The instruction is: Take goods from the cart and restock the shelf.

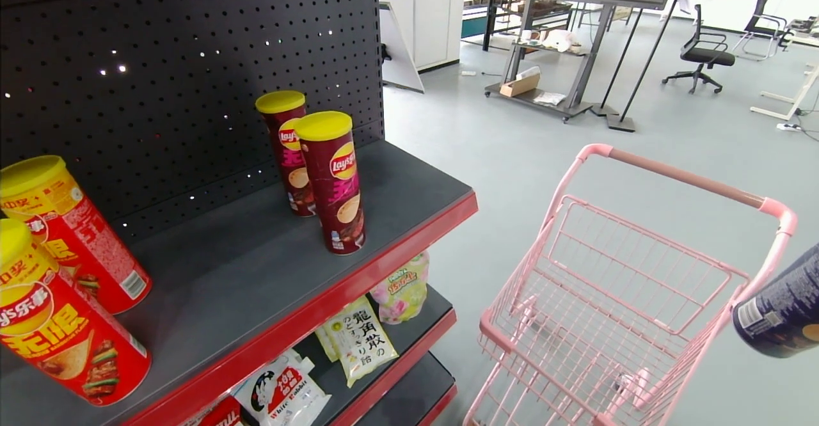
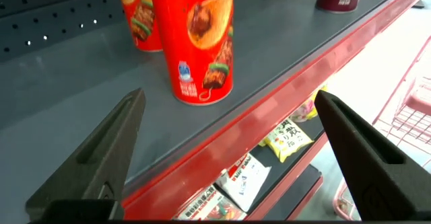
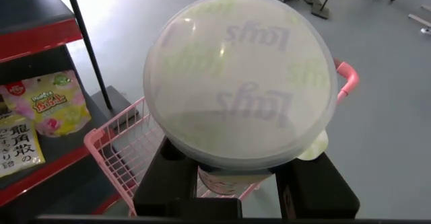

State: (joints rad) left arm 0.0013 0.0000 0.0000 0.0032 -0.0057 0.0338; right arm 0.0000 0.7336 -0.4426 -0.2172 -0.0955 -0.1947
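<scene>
The right gripper (image 3: 239, 180) is clenched on a dark navy cylindrical chip can (image 1: 780, 311). The right wrist view looks straight onto the can's clear plastic lid (image 3: 239, 83), with a black finger (image 3: 168, 183) on either side of the body below it. It also shows the pink rim of the cart beyond the can. The head view adds the can's dark side wall and its barcode panel. There the can is held tilted in the air at the far right, just beside the handle end of the pink wire cart (image 1: 678, 176).

The left gripper (image 2: 229, 96) is released, its two black fingers spread wide with nothing between them. It hovers in front of the black metal shelf with a red front edge (image 1: 224, 266). The left wrist view gives a close look at the base of a red cylindrical chip can with skewer artwork (image 2: 199, 42), upright near the shelf's red lip, with a second red can just behind it. In the head view these two red cans show their yellow lids at the shelf's left end. They stand well apart from two maroon chip cans with yellow lids (image 1: 333, 183), which are upright, one just behind the other, toward the right end.

On the shelf below lie flat snack packets (image 1: 361, 343), and the right wrist view shows a pale pink-and-green pouch (image 3: 54, 103) among them.
</scene>
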